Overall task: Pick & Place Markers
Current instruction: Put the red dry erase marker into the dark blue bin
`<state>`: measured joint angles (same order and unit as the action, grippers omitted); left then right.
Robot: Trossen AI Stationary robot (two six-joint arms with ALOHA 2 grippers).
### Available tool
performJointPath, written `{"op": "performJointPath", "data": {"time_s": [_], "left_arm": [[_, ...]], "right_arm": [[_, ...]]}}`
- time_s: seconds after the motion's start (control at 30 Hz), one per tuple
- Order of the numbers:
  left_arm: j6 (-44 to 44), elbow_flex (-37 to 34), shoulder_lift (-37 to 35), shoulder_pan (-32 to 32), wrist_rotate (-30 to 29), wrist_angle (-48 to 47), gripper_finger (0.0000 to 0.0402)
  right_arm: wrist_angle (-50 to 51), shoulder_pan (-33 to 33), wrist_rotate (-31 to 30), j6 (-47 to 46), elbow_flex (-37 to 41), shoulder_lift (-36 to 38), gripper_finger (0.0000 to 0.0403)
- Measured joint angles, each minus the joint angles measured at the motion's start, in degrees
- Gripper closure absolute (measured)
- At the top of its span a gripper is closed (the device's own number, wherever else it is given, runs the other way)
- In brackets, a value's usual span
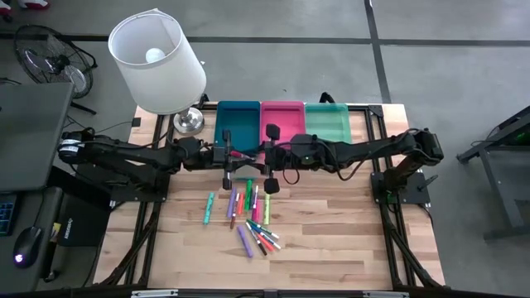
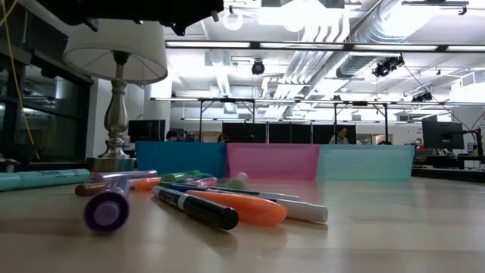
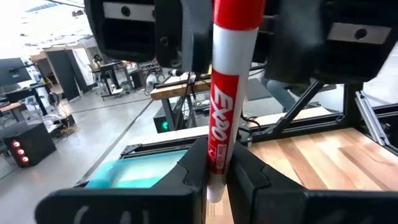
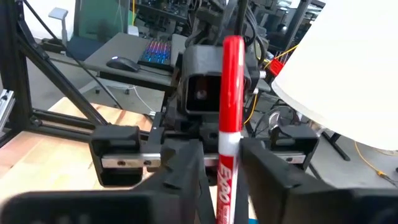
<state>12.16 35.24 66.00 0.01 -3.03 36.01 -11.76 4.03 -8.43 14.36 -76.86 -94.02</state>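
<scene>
Pale planked wood table, satin finish. The markers are glossy plastic. Trays look translucent plastic; lamp has matt fabric shade, shiny metal base.

High cam straight down over whole surface; low cam level at surface height; wrist cams face each other, sharing red marker close-up.

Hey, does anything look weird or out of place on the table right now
One thing: both grippers meet over the table's middle on one red Expo marker, left gripper and right gripper. The other markers lie loosely scattered on the table, not in the trays.
</scene>
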Motion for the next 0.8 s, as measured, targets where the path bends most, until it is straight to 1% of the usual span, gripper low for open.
{"op": "performJointPath", "data": {"time_s": [0.17,0.23,0.3,0.43,0.53,0.57,0.7,0.8], "left_arm": [[-0.02,0.00,0.00,-0.02,-1.17,-0.01,0.0375],[-0.43,-0.01,0.00,-0.02,-2.95,-0.33,0.0375],[-1.38,-0.01,0.00,-0.02,-6.49,-0.87,0.0375],[-5.88,-0.02,0.00,0.02,-16.26,-4.34,0.0375],[-8.53,-0.02,-0.02,0.22,-23.24,-7.44,0.0375],[-9.26,-0.02,-0.02,0.70,-24.82,-8.64,0.0375],[-11.00,-0.02,-0.02,3.93,-25.11,-15.11,0.0375],[-11.23,0.15,-0.02,7.14,-24.01,-21.51,0.0375]], "right_arm": [[0.01,0.00,-0.68,0.06,0.00,0.65,0.0201],[1.02,0.00,-2.88,0.08,0.00,2.08,0.0182],[1.70,0.23,-6.68,0.08,0.00,3.61,0.0169],[8.39,0.26,-14.87,0.09,0.00,7.66,0.0162],[14.42,0.23,-18.09,-0.25,0.00,10.67,0.0161],[16.19,0.20,-18.31,-0.29,-0.01,11.55,0.0161],[23.63,0.20,-19.78,-1.51,-0.02,14.49,0.0160],[28.85,0.20,-20.56,-2.68,-0.02,16.28,0.0160]]}}
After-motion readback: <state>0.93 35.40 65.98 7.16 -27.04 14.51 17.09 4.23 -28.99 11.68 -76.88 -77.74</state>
